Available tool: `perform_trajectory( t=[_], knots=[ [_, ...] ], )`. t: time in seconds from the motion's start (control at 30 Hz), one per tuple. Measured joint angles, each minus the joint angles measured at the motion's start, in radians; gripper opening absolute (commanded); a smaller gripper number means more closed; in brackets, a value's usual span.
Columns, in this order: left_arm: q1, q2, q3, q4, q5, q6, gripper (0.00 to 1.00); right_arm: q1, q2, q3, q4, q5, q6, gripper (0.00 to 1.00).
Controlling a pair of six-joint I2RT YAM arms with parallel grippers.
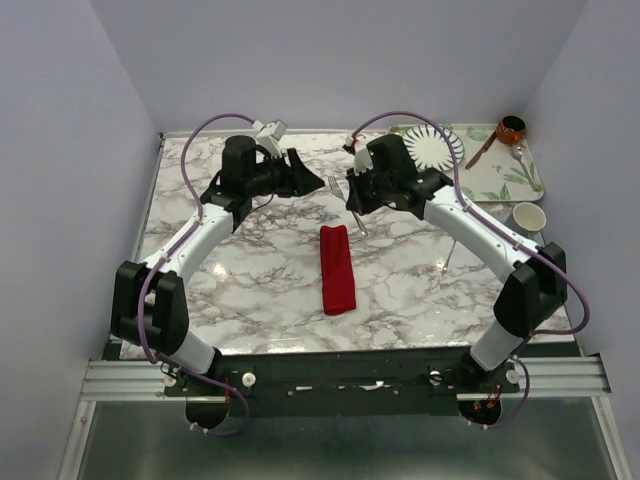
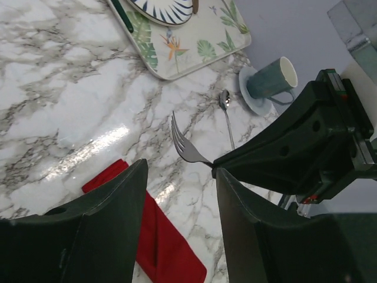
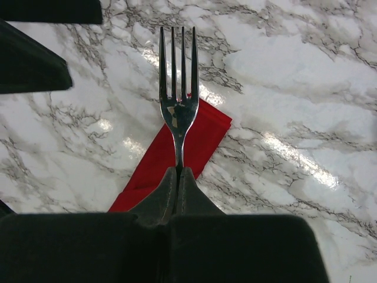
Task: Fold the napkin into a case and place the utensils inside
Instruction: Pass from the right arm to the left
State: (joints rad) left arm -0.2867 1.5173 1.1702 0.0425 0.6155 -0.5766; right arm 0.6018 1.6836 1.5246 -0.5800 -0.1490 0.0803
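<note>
The case (image 1: 338, 268) lies folded; right fingers (image 3: 160, 203) pinch the fork (image 3: 178, 112), left fingers (image 2: 112, 224) spread; next, the left likely takes the fork from the right.

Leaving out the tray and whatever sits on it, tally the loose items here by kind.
Red folded napkin: 1
Fork, held in the right tool: 1
Spoon: 1
Cup: 1
Saucer: 1
Total: 5
</note>
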Motion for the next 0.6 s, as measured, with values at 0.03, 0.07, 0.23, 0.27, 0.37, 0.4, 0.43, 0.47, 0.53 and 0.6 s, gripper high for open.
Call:
perform_trajectory(
  t=[0.03,0.07,0.23,0.27,0.37,0.4,0.43,0.47,0.53,0.6],
  knots=[
    [-0.016,0.006,0.000,0.007,0.001,-0.012,0.58,0.003,-0.011,-0.006,0.005,-0.002,0.000,0.00],
    [-0.024,0.010,0.000,0.011,0.002,-0.020,0.57,0.007,-0.021,-0.012,0.010,-0.002,0.000,0.01],
    [-0.050,0.039,0.000,0.026,0.002,-0.063,0.53,0.027,-0.075,-0.037,0.037,-0.003,-0.002,0.00],
    [-0.054,0.046,0.000,0.029,0.002,-0.072,0.53,0.031,-0.080,-0.040,0.041,-0.003,-0.002,0.01],
    [-0.067,0.059,0.000,0.035,0.002,-0.093,0.51,0.038,-0.088,-0.053,0.048,-0.003,-0.002,0.00],
    [-0.071,0.062,0.000,0.040,0.002,-0.103,0.50,0.040,-0.090,-0.060,0.048,-0.003,-0.003,0.01],
    [-0.074,0.062,0.000,0.043,0.003,-0.107,0.48,0.041,-0.090,-0.063,0.048,-0.003,-0.003,0.01],
    [-0.076,0.063,0.001,0.047,0.003,-0.113,0.45,0.044,-0.090,-0.068,0.048,-0.003,-0.003,0.00],
    [-0.080,0.065,0.006,0.049,0.005,-0.121,0.25,0.047,-0.090,-0.071,0.048,-0.003,-0.006,0.00],
    [-0.082,0.069,0.015,0.058,0.007,-0.131,0.01,0.050,-0.091,-0.073,0.048,-0.003,-0.009,0.01]
  ],
)
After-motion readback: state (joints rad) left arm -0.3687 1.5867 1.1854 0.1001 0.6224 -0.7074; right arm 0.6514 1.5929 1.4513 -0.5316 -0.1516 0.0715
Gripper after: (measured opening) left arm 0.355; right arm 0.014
